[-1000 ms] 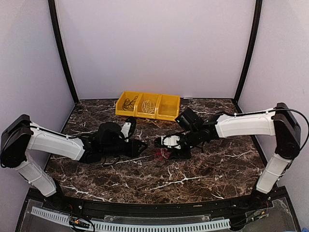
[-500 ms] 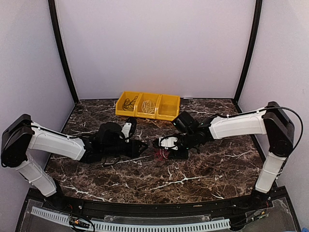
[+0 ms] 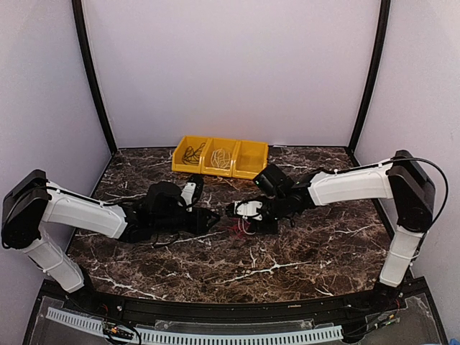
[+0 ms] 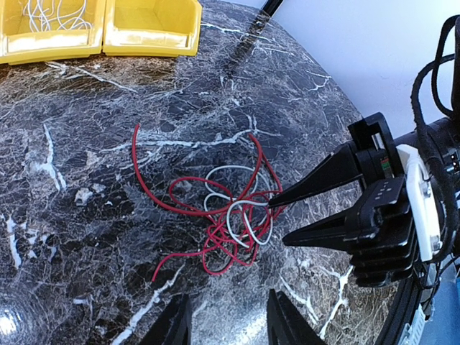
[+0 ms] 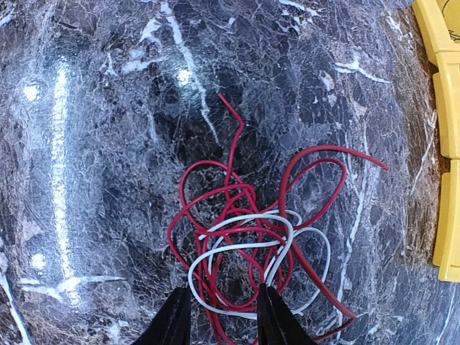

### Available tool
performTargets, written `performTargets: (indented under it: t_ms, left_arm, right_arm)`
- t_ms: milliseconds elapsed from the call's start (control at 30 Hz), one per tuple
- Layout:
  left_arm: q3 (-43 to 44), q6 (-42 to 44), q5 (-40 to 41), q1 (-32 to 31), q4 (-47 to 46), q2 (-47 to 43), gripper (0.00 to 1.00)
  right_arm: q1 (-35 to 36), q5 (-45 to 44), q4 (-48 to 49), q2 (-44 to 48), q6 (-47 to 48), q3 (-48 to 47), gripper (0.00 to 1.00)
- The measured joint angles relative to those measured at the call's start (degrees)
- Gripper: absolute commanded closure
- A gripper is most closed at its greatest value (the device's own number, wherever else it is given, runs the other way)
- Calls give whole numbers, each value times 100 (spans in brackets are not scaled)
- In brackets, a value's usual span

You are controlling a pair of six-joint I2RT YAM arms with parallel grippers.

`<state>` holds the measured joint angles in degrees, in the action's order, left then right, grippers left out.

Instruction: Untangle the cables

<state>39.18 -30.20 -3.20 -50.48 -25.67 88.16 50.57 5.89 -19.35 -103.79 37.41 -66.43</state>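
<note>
Dark veined marble table [image 3: 309, 251], lilac walls [image 3: 230, 72]. Red and white cables [image 4: 228, 219] lie tangled in front of the yellow bins [image 3: 215, 171]. Right gripper [image 5: 223, 289] half-open astride them, not clamped; left gripper [image 4: 230, 296] half-open, empty.

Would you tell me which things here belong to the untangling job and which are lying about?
Part of the job: the red and white cable tangle; the right gripper, jaws apart over it; the left gripper, open, facing it; likely the yellow bins, holding a dark coil and a white coil.
Lying about: the white perforated strip at the near edge; the marble table.
</note>
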Motion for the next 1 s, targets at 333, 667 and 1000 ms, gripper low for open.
performTargets:
  t_ms: [333,667,1000]
  left_arm:
    - [0,-39,-101,0,-90,109,62]
    - [0,-48,-109,0,-109,109,62]
    - [0,-48,-136,0,-177,153,62]
  right_arm:
    - [2,-326,96,-125,-20,-55,68]
    - [11,-96,-127,-133,-11,-105,68]
    - [164,144,-553,267,92,-66,73]
